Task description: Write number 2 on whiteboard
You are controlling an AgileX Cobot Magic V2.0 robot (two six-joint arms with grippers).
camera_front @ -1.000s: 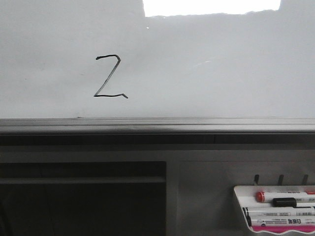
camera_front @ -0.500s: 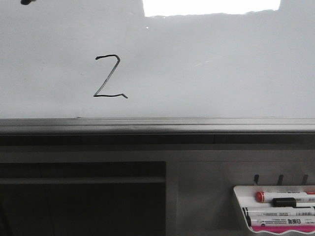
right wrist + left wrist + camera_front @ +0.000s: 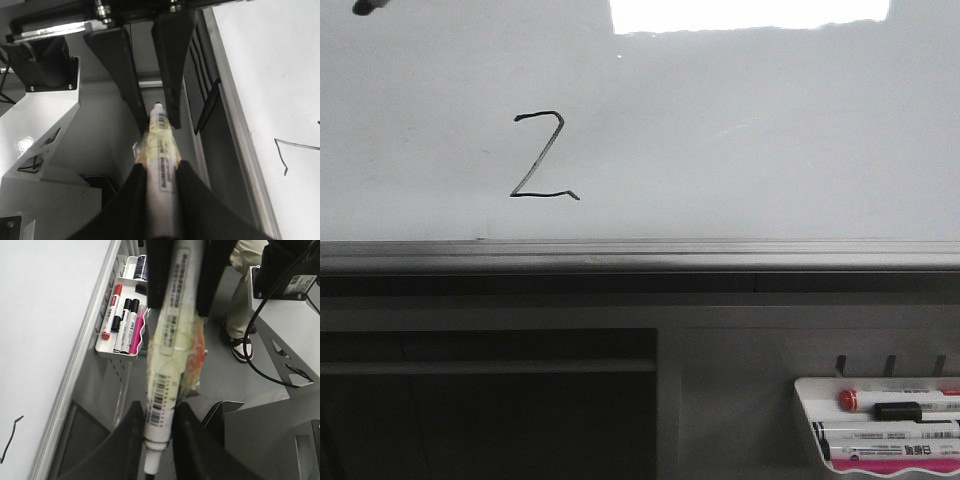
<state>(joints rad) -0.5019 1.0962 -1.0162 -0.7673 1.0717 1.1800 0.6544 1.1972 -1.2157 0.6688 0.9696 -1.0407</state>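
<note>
A thin black number 2 (image 3: 542,156), angular and Z-like with a small hook at its top left, stands on the left half of the whiteboard (image 3: 750,150) in the front view, a little above the board's grey metal bottom edge (image 3: 640,255). A bright rectangular reflection (image 3: 750,14) glares at the top of the glossy board, and a small dark tip (image 3: 368,6) pokes into the top left corner of that view, too little of it showing to identify.

Below the board at the lower right, a white marker tray (image 3: 807,405) hangs on hooks and holds a red-capped marker (image 3: 850,400), black-capped markers (image 3: 895,410) and a pink-edged item (image 3: 895,465).

In the left wrist view, the left tool (image 3: 157,427) has its dark fingers (image 3: 132,440) pressed against either side of a white marker (image 3: 167,355), whose barrel is wrapped in yellowish tape and carries a barcode label. The tool is off the board, which runs along one side with a stroke of the numeral visible at its edge.

In the right wrist view, the right tool (image 3: 157,190) likewise clamps a white taped marker (image 3: 161,155) between its fingers (image 3: 132,195), the marker's end reaching between the fingers of the other tool opposite. The board and part of the numeral lie off to the side, apart from the marker. A person's legs and shoes (image 3: 242,347) show behind the rig in the left wrist view.
</note>
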